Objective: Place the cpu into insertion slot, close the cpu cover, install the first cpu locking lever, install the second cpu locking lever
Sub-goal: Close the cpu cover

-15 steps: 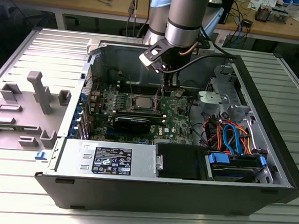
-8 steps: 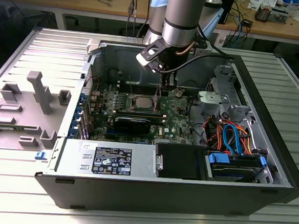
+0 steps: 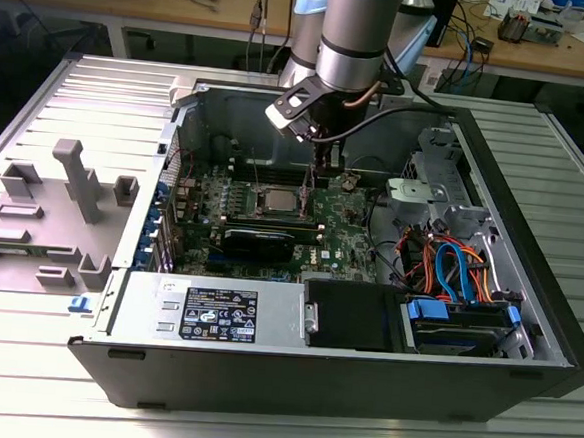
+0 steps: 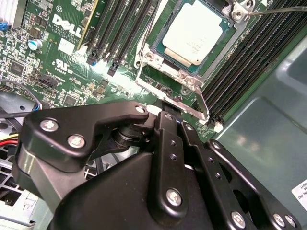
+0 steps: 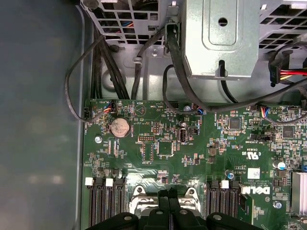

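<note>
Evidently past the opening step.

From the exterior view: open computer case (image 3: 311,381) lying on a ribbed metal table (image 3: 576,169), arm (image 3: 349,43) reaching down into it, claw (image 3: 321,166) low over the green board, just beside the socket (image 3: 258,199) on the exterior view's right. Chip (image 3: 278,200) flat in that socket, silver top up.

From the second wrist view: chip (image 4: 194,36) seated square, cover (image 4: 168,72) still open, silver top uncovered. Claw (image 4: 175,120) at the near edge of the socket, fingers (image 4: 164,127) drawn narrow, almost together, tips touching or just above a bright metal bar (image 4: 192,106) along that edge. Cannot tell whether anything is pinched between them. Thin wire lever (image 4: 283,8) standing clear past the far corner, apparently not tucked under a catch. Long black memory slots (image 4: 120,28) on either side.

From the first wrist view: claw (image 5: 169,206) with fingers side by side, barely a gap, aimed at the socket's edge. Beyond, the board (image 5: 192,143), a round battery (image 5: 119,128), black cables and a grey metal cage (image 5: 220,38).

As a judgement: chip placing done, cover closing still to do. Levers apparently left to do, the far one at least.
</note>
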Robot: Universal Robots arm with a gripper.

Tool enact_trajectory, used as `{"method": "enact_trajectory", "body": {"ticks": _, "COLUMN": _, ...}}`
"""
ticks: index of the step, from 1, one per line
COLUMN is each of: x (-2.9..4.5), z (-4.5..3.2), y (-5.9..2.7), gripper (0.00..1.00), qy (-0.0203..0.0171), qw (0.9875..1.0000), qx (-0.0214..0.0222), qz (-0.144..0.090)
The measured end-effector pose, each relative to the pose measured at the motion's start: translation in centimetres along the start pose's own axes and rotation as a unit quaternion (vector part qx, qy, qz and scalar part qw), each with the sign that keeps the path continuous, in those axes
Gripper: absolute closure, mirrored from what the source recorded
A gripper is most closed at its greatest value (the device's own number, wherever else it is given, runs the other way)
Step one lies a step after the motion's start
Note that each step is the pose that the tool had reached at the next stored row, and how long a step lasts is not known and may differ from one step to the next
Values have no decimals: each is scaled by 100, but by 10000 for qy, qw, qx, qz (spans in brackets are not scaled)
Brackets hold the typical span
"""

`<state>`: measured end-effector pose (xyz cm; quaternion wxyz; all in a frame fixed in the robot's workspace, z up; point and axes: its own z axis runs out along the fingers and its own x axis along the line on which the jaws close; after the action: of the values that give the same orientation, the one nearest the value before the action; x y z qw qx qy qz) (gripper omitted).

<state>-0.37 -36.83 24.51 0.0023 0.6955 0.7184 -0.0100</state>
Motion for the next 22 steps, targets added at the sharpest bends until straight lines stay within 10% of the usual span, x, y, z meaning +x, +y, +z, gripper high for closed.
{"method": "enact_trajectory", "body": {"ticks": 22, "x": 2, "z": 3, "y": -74, "gripper": 89, "qy": 0, "qw": 10000, "qx": 0, "qz": 0}}
